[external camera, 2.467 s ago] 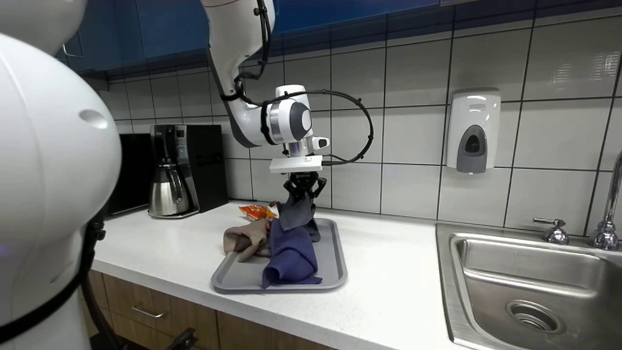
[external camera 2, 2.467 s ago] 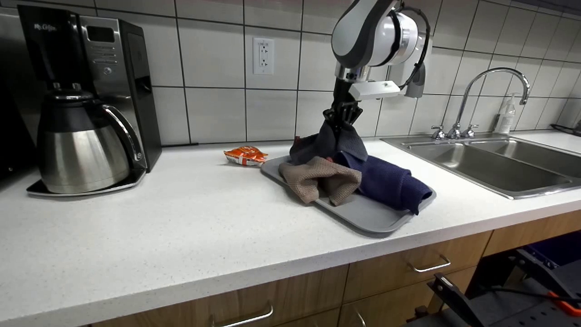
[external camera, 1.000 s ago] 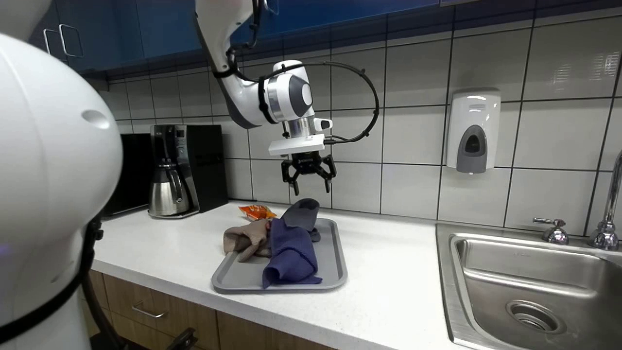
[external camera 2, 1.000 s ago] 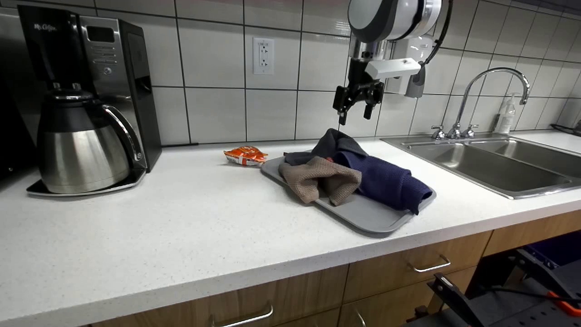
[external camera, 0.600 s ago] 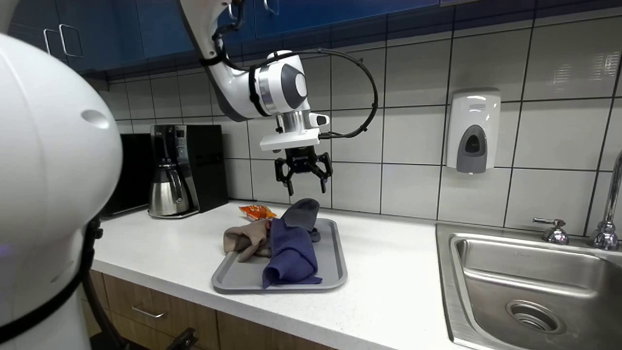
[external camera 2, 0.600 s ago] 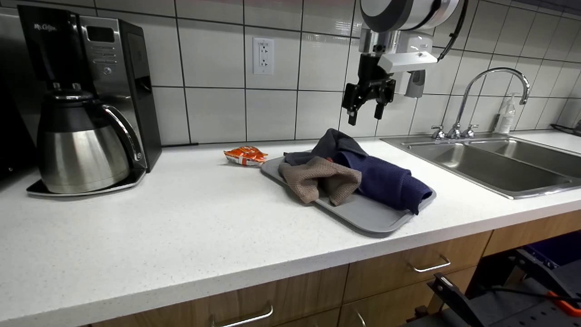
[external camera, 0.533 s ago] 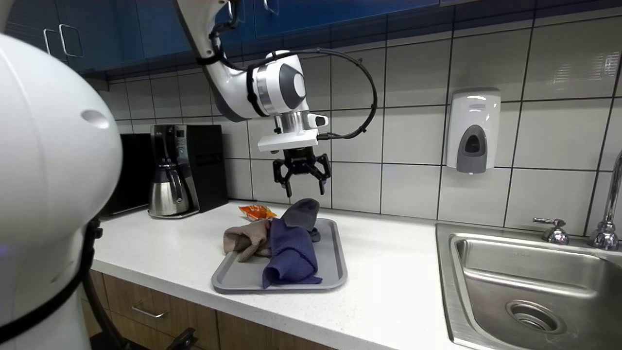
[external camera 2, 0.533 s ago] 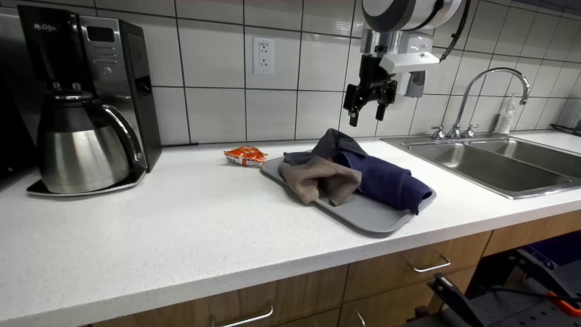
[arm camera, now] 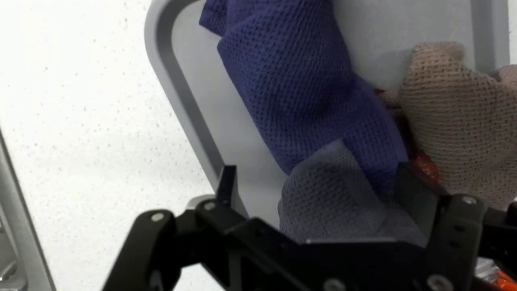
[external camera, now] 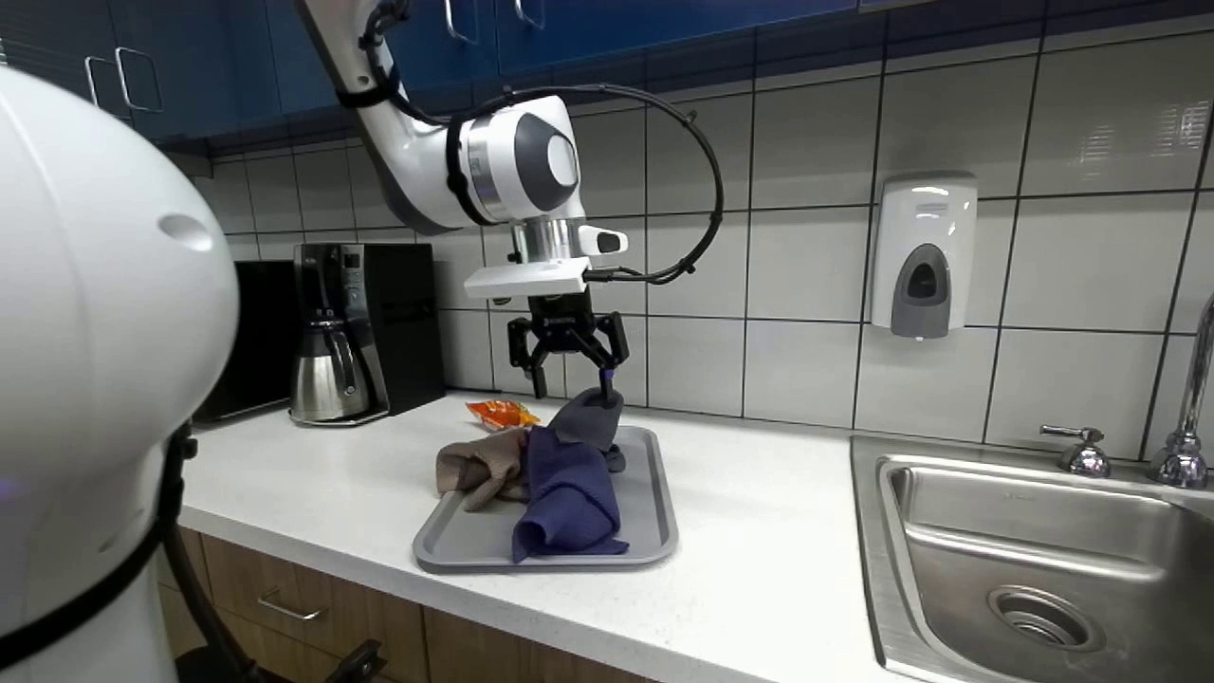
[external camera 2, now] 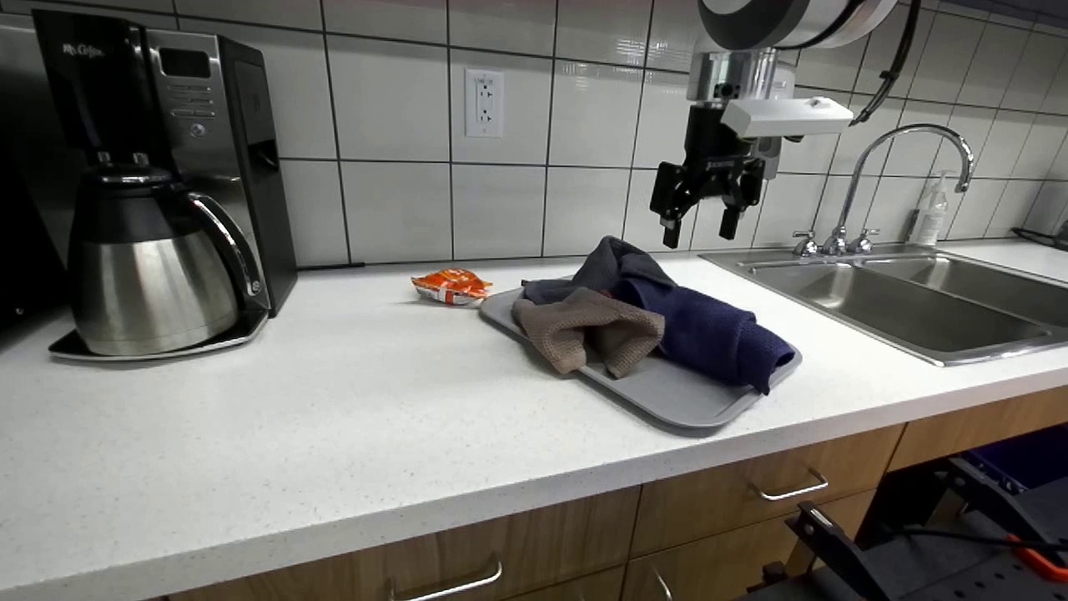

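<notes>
A white speckled worktop [external camera 2: 250,417] carries a grey rectangular tray [external camera: 482,533] holding a blue woven cloth [arm camera: 291,81], a brown woven cloth [external camera 2: 588,324] and a dark-grey woven cloth [arm camera: 333,198]. My black two-fingered end effector [external camera 2: 699,238] hangs above the dark-grey one, jaws spread wide apart.

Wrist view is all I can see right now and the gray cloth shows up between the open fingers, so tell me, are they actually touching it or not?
Observer: Not touching. In an exterior view the fingers hang higher than the gray cloth, with a gap showing.

Operator: Okay, and the orange packet poking into my bottom right corner, is it on the tray?

Observer: No, in both exterior views it lies on the counter, off the tray.
</notes>
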You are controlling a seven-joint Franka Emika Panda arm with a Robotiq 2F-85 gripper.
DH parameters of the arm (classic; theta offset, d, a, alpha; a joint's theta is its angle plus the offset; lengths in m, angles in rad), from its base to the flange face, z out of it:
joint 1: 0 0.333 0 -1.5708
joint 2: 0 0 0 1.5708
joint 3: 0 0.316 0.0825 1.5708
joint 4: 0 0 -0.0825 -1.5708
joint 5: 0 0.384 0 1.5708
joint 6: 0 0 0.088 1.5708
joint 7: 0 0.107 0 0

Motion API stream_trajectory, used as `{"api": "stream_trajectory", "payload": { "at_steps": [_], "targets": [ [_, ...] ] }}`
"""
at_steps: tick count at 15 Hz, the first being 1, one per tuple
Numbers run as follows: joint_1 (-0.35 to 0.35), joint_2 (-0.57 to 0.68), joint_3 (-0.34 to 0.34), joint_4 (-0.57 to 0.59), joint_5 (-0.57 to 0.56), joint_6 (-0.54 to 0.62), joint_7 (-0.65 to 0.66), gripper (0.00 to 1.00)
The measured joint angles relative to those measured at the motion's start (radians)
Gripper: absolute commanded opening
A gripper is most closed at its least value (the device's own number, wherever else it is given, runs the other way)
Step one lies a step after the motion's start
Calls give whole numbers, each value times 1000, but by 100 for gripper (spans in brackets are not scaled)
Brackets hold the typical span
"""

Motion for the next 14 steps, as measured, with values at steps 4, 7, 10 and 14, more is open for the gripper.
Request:
{"api": "stream_trajectory", "payload": {
  "at_steps": [4,7,10,14],
  "targets": [
    [0,-73,1,-82,72,-15,41,100],
    [0,-140,0,-136,123,-21,41,100],
    [-4,-222,-4,-183,145,-45,41,100],
    [-5,-225,-2,-190,145,-44,41,100]
  ]
}}
